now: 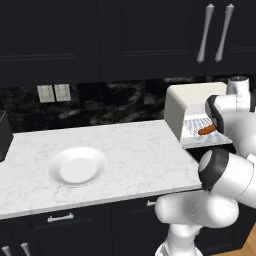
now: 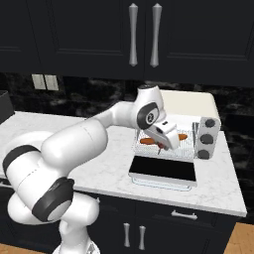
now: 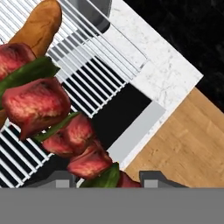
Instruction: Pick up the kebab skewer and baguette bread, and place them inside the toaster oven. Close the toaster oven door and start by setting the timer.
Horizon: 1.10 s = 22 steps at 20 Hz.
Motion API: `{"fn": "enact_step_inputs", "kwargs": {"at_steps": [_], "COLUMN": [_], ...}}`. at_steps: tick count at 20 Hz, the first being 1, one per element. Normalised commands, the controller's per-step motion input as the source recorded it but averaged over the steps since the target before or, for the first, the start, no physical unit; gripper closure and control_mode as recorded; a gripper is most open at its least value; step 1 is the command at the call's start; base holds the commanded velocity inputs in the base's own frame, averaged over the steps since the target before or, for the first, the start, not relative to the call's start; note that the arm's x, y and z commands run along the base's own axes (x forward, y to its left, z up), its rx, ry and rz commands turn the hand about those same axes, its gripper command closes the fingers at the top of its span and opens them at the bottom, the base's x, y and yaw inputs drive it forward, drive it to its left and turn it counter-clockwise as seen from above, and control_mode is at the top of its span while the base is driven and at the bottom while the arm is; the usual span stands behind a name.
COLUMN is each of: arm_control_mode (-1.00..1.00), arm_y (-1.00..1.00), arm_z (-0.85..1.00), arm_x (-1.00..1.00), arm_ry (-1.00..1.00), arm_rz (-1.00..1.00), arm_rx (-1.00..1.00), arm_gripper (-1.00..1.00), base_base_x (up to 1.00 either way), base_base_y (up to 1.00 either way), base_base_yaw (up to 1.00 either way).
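Between the two dark fingertips of the gripper [image 3: 107,178] sits the chunky red-brown kebab skewer [image 3: 57,122], clamped over the silver wire rack [image 3: 98,81] of the cream-white toaster oven [image 2: 191,106], beside the orange-brown baguette bread [image 3: 39,26], above the dropped dark glass door [image 2: 162,168].

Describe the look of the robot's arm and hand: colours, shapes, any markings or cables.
The arm is glossy white, built of rounded, bulbous segments joined by dark grey-black joint bands. The hand is a white boxy block; its two small dark grey finger tips look squared. No cables are visible, but there are small markings near the wrist.
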Motion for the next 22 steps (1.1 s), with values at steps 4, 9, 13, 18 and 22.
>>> {"fn": "enact_step_inputs", "kwargs": {"at_steps": [4,9,13,18,22], "arm_control_mode": [-1.0,-1.0,-1.0,-1.0,-1.0], "arm_y": [0.0,-0.03,-0.06,-0.04,-0.02], "arm_z": [-0.14,-0.21,-0.08,-0.01,-0.06], "arm_x": [0.17,0.19,0.2,0.26,0.1], "arm_ry": [-0.09,-0.04,0.0,0.0,0.0], "arm_rz": [-0.02,0.0,-0.1,-0.12,-0.14], "arm_rx": [0.07,0.06,0.12,0.1,0.08], "arm_gripper": [1.0,1.0,1.0,1.0,1.0], "base_base_x": [0.0,0.0,0.0,0.0,0.0], "base_base_y": [0.0,0.0,0.0,0.0,0.0], "base_base_yaw": [0.0,0.0,0.0,0.0,0.0]}}
